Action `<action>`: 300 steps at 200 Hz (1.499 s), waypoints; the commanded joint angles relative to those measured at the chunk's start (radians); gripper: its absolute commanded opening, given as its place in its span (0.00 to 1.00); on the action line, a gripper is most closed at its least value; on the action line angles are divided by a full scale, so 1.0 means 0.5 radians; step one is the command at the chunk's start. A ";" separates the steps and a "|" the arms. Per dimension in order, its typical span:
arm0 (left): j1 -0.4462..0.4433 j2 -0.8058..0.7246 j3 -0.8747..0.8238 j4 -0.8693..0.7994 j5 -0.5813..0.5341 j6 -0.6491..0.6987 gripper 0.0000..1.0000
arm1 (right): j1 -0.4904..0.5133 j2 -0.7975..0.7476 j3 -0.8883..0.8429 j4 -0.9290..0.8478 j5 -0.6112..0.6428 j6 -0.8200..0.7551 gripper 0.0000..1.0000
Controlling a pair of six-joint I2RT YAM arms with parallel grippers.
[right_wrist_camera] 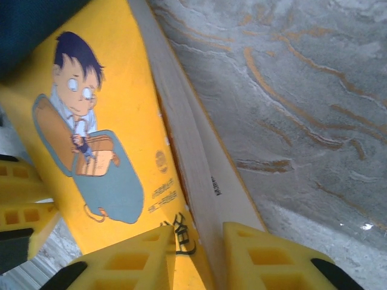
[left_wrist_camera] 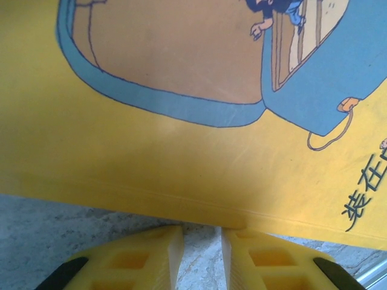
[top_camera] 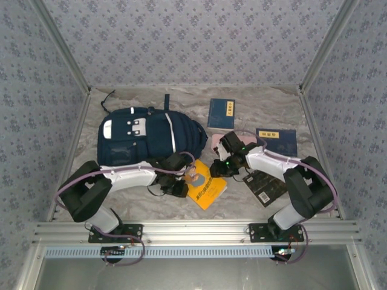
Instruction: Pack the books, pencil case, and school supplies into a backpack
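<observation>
Backpack (top_camera: 142, 136) lies flat, far-left on the surface (top_camera: 260, 103). Its near-right corner is hidden under the L arm. L tool (top_camera: 191, 180) sits at the left edge of the orange book (top_camera: 208, 188). In L wrist view its fingers (left_wrist_camera: 145, 257) are nearly together, w/ bare surface showing thru a thin gap. The tips are right at the book's lower edge; can't tell if they nip it. Book is mid-front btwn both tools, tilted, and the cartoon cover is cut off in L wrist view. R tool (right_wrist_camera: 202, 266) is over the book's page edge, not clamped, w/ cover and pages showing between its fingers. Pale flat item (top_camera: 214, 141) behind the R wrist is mostly hidden, can't ID. Black book (top_camera: 266, 188) is partly under the R arm. Navy book (top_camera: 221, 113) far-centre is in full view. Second navy book (top_camera: 279, 141) far-right has a cable over its near-left corner.
</observation>
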 commanded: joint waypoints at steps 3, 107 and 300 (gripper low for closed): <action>-0.017 0.100 0.033 0.329 -0.066 0.038 0.26 | 0.066 0.119 -0.008 0.026 -0.408 0.010 0.24; -0.017 0.110 0.007 0.405 -0.026 0.022 0.25 | 0.090 0.127 -0.127 0.354 -0.730 0.251 0.17; -0.052 0.118 0.069 0.383 0.041 0.068 0.25 | 0.141 -0.152 -0.359 0.366 -0.770 0.387 0.00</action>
